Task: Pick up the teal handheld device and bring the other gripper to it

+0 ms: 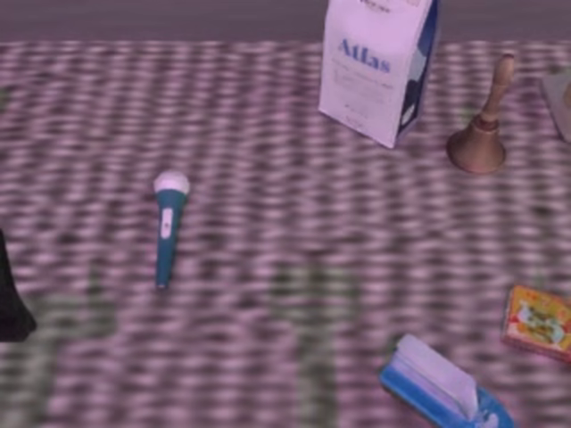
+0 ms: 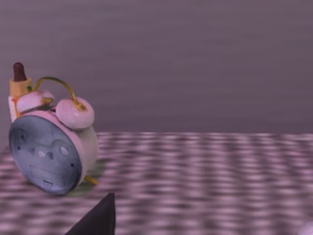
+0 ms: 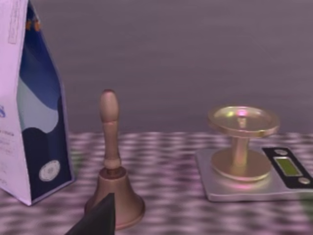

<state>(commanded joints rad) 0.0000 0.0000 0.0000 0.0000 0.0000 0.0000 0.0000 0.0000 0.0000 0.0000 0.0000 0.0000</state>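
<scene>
The teal handheld device [image 1: 169, 228] lies flat on the checked tablecloth left of centre in the top view, its white head toward the back and its teal handle toward the front. Nothing touches it. My left gripper [image 1: 11, 308] shows as a black shape at the table's left edge, well to the left of the device and slightly nearer the front. In the left wrist view only one black finger [image 2: 100, 219] shows, with bare cloth beside it. My right gripper is outside the top view; one finger [image 3: 100, 218] shows in the right wrist view, in front of the bell, with nothing held.
A white-and-blue Atlas carton [image 1: 379, 67] stands at the back, a brass bell [image 1: 482, 134] to its right, and a scale [image 3: 254, 166] beyond that. An orange box [image 1: 538, 323] and a blue-and-white pack [image 1: 442, 388] lie front right. An alarm clock [image 2: 49, 147] stands near the left arm.
</scene>
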